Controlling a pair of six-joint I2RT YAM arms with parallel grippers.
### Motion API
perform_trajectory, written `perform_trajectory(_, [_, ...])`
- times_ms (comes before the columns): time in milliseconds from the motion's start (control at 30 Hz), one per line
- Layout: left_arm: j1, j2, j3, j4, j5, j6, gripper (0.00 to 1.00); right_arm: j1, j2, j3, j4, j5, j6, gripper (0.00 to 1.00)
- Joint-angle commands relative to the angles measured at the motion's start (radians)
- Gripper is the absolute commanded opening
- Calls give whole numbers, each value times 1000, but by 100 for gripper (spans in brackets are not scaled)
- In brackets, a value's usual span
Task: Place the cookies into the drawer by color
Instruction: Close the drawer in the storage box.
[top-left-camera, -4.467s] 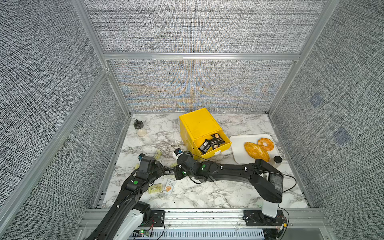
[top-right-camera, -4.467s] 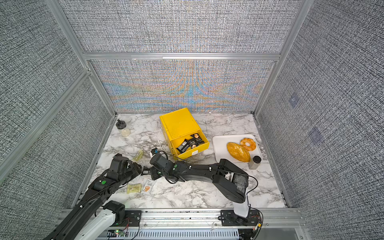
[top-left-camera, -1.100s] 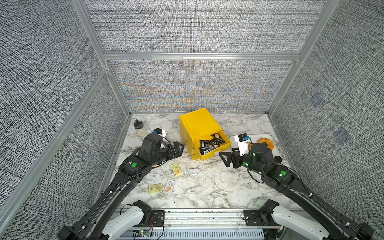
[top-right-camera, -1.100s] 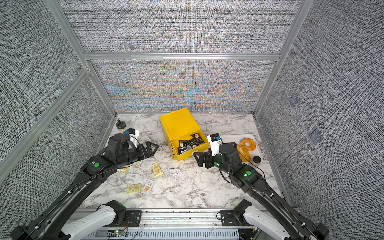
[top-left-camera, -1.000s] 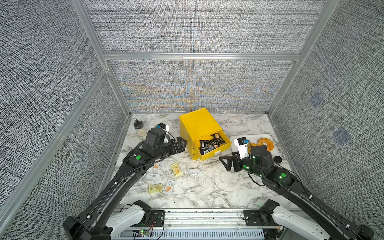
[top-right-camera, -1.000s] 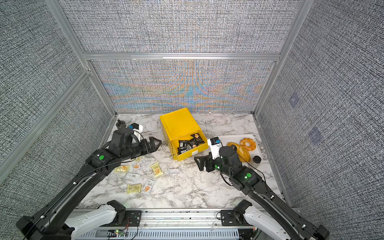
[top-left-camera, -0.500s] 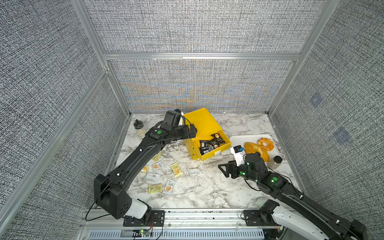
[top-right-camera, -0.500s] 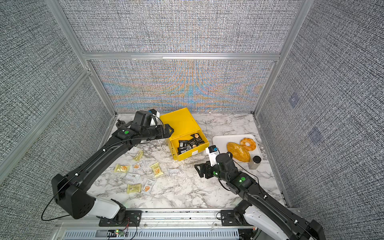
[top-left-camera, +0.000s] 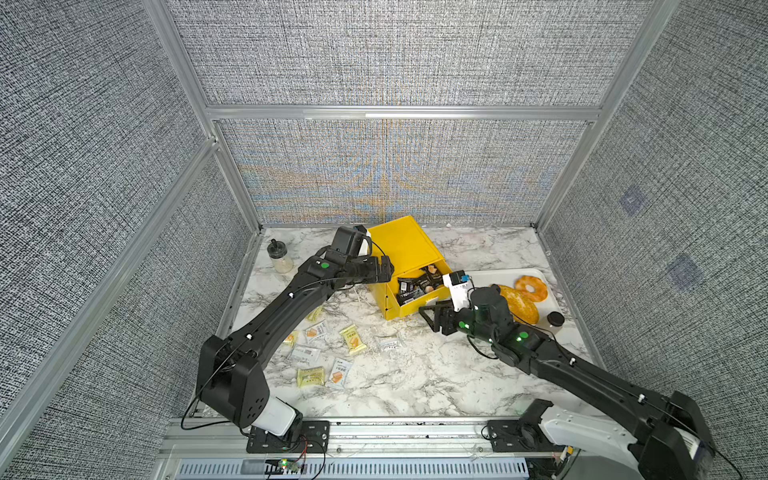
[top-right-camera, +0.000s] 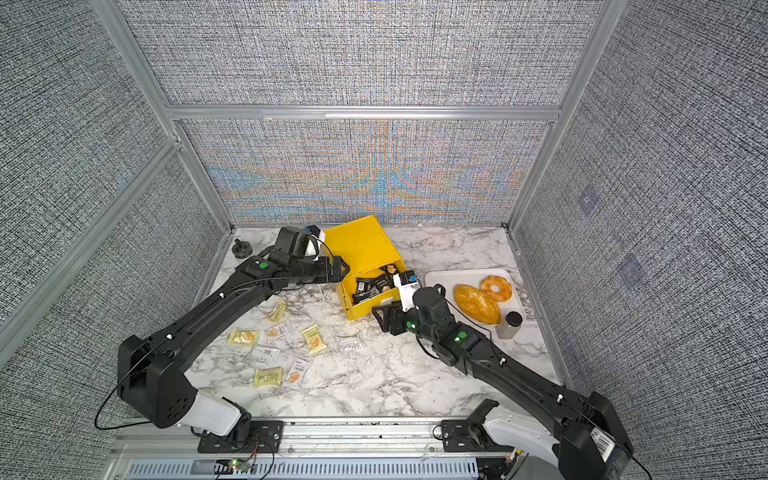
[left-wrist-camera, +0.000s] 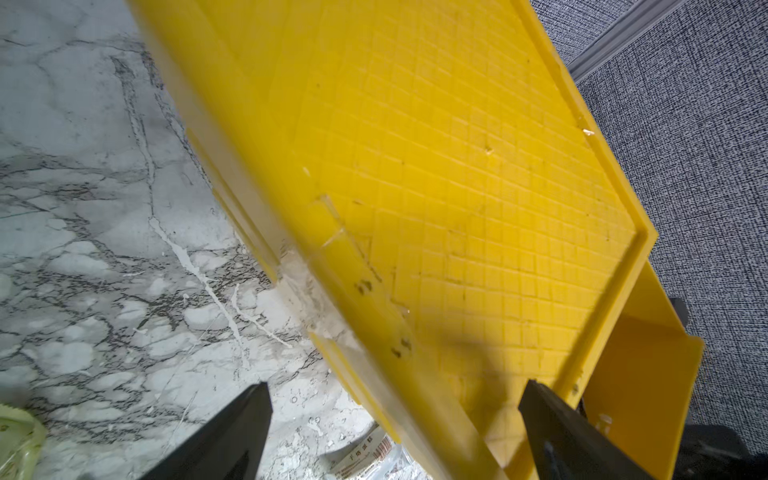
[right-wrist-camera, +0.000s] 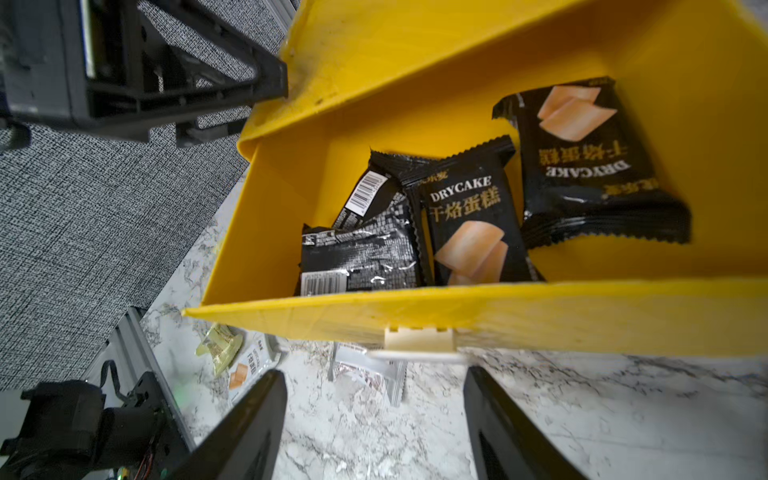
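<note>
Four black crinkle-edged wrapped packets (right-wrist-camera: 469, 220) lie in the pulled-out top drawer (right-wrist-camera: 540, 316) of the bright yellow plastic three-drawer box (top-left-camera: 403, 249). The box stands turned at an angle near the back of the grey-veined white marble tabletop (top-left-camera: 415, 374). So black looks sorted, and the step in hand is probably shutting that drawer.

The right gripper (right-wrist-camera: 372, 374) hangs just in front of the small white tab handle (right-wrist-camera: 417, 336), jaws roughly half open with nothing between them. The left gripper (left-wrist-camera: 395, 392) has its jaws spread wide, one finger over the marble and one over the box's top, straddling an upper edge and gripping nothing. Whether it actually touches the box can't be told.

Doing it well: the box looks like light hollow plastic on slick stone, so it'll likely skate if it's only shoved from the front. The left arm should pin it down first. The right one should push square on the drawer front near the tab, along the slide direction rather than straight across the table. One packet leans up the drawer wall and could snag on the way in.

Texture-wise, the box top is moulded in a grid of little squares, a bit scuffed. The wrappers are glossy, flat and floppy with serrated ends. Several pale yellow packets (top-left-camera: 352, 338) and white packets with an orange picture (top-left-camera: 338, 370) lie loose on the marble in front of the box.
</note>
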Motion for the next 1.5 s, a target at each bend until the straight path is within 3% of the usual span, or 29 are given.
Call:
perform_trajectory(0, [0,-9,-2,52,22,15,99,0,50,47,73,34,-8,72])
perform_trajectory(300, [0,-46,-13,54,33,9,99,-6,112,155,31,42,-18,71])
perform_trajectory(633, [2,-8,52,-17,22,-4,99,-15,-88,-7,-40,108,25,72])
perform_trajectory(867, [2,68,213,-188,43,-26,99,-42,-118,-60,-39,119,23,71])
perform_trajectory(1033, [3,142,328,-272,30,-8,99,-47,-35,-17,2,102,9,69])
perform_trajectory(1267, [19,295,523,-396,53,110,99,-50,143,82,78,73,9,62])
perform_trajectory(1467, [26,305,435,-318,130,123,99,-57,294,198,148,58,8,57])
